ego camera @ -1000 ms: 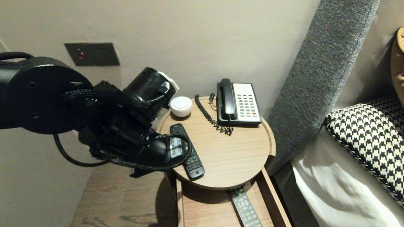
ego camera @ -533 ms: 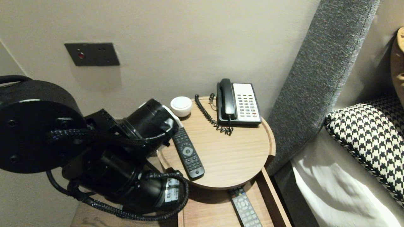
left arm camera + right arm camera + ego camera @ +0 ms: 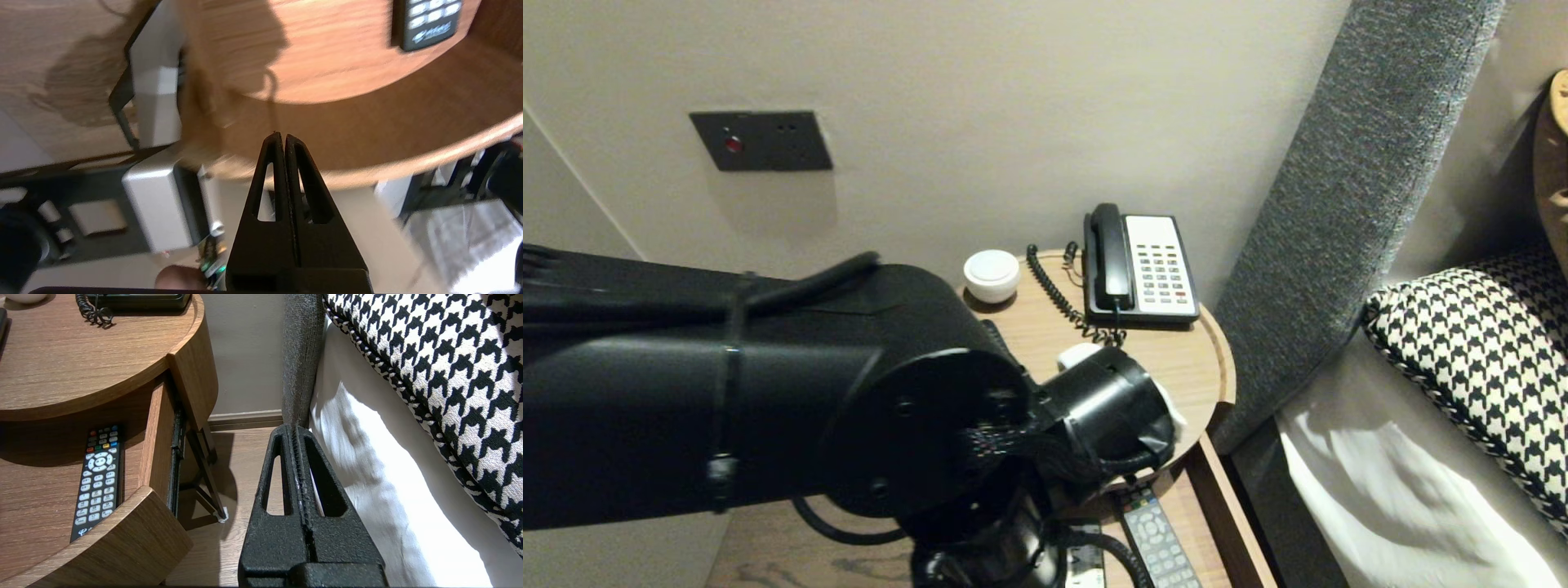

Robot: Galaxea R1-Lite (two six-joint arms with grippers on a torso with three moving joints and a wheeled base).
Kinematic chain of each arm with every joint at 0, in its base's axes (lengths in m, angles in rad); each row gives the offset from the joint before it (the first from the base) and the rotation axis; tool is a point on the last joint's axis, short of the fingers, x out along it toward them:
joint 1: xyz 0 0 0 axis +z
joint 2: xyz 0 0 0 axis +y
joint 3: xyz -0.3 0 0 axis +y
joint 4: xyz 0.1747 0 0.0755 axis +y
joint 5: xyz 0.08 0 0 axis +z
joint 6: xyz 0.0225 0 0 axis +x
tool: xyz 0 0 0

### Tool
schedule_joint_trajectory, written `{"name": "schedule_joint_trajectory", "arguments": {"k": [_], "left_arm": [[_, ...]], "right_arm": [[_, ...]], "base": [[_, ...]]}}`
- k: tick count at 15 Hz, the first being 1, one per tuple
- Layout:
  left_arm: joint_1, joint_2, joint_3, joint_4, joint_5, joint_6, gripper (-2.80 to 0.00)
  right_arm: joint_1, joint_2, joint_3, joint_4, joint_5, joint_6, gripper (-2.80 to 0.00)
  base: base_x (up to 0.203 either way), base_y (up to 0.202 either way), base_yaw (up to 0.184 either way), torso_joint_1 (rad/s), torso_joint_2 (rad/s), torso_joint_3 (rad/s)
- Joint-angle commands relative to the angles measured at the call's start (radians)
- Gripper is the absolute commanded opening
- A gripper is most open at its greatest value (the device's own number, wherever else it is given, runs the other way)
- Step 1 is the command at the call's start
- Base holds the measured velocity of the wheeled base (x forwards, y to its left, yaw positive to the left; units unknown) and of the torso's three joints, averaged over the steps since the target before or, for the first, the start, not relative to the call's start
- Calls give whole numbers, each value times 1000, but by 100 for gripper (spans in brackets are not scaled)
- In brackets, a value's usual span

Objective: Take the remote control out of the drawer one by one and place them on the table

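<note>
My left arm (image 3: 768, 408) reaches across the front of the round bedside table (image 3: 1213, 359), its wrist over the open drawer (image 3: 1217, 506). The left gripper (image 3: 283, 136) is shut and holds nothing. Its tips hang close to the drawer's curved wooden front (image 3: 367, 134). A grey remote (image 3: 1156, 539) lies in the drawer, and its end (image 3: 427, 22) shows in the left wrist view. The arm hides the black remote on the tabletop. My right gripper (image 3: 295, 428) is parked shut over the floor beside the bed, holding nothing.
A black and white desk phone (image 3: 1139, 265) with a coiled cord and a small white round dish (image 3: 991, 275) stand at the back of the table. A grey headboard (image 3: 1347, 188), white bedding (image 3: 1405, 490) and a houndstooth pillow (image 3: 1478, 351) are on the right.
My left arm has swung from the left of the table down and to the right, across its front and over the drawer. It now covers the black remote. The right arm has not moved.
</note>
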Motion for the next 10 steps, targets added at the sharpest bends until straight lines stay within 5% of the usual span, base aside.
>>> {"name": "schedule_joint_trajectory", "arguments": {"k": [1,7,8,9,10], "left_arm": [[-33,139,-113,18,6,-34,-280],[-107,333,-367,51,49,-97,-280],[-109,344,-370,14,67,-96,-32],[-110,350,-370,3,74,-98,0],[-110,364,-370,-29,81,-101,0]], "right_arm": [[0,2,40,-1,0,0,-280],[0,2,40,-1,0,0,-280],[1,2,40,-1,0,0,-280],[1,2,40,-1,0,0,-280],[1,2,40,-1,0,0,-280]], "base": [[0,0,0,0,0,0],[0,0,0,0,0,0],[0,0,0,0,0,0],[0,0,0,0,0,0],[0,0,0,0,0,0]]}}
